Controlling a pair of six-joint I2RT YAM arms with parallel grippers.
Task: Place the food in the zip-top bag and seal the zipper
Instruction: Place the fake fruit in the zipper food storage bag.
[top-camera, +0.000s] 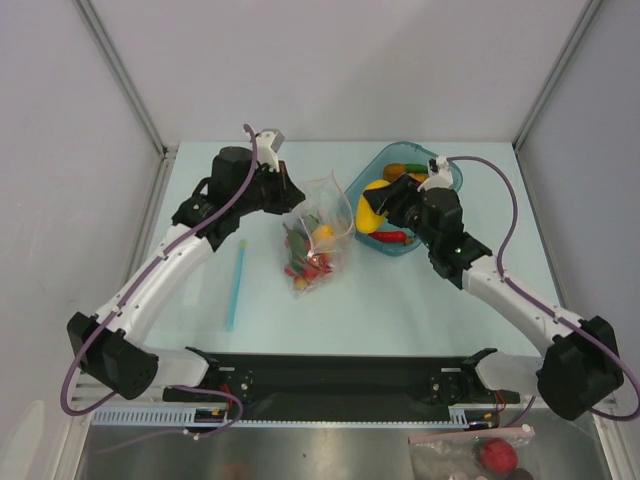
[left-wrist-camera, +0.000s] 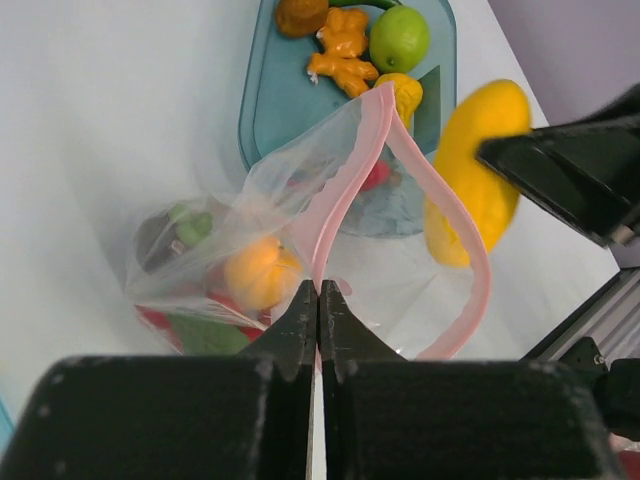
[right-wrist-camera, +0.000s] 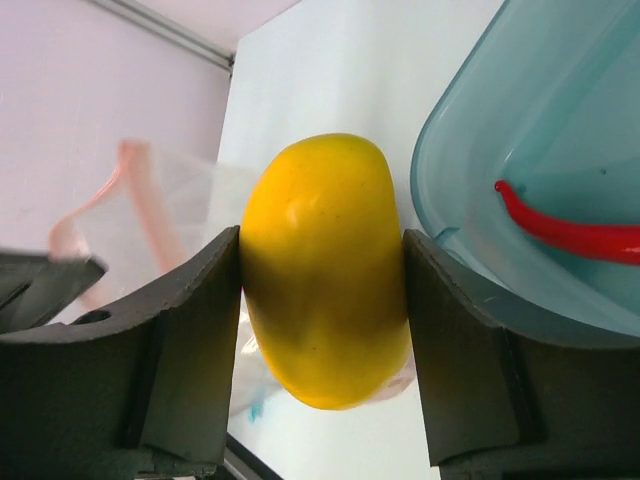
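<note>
Top view: bag lies mid-frame, mouth towards the tray at upper right. The left gripper is clenched on the zipper at one end of the mouth, which gapes open. Inside the bag: orange piece, plus red and green bits. The right gripper grasps the mango between both fingers, at the tray's left edge, just right of the bag mouth. In the tray: lime, ginger piece, chilli. Blue stick lies left of the bag, apart.
</note>
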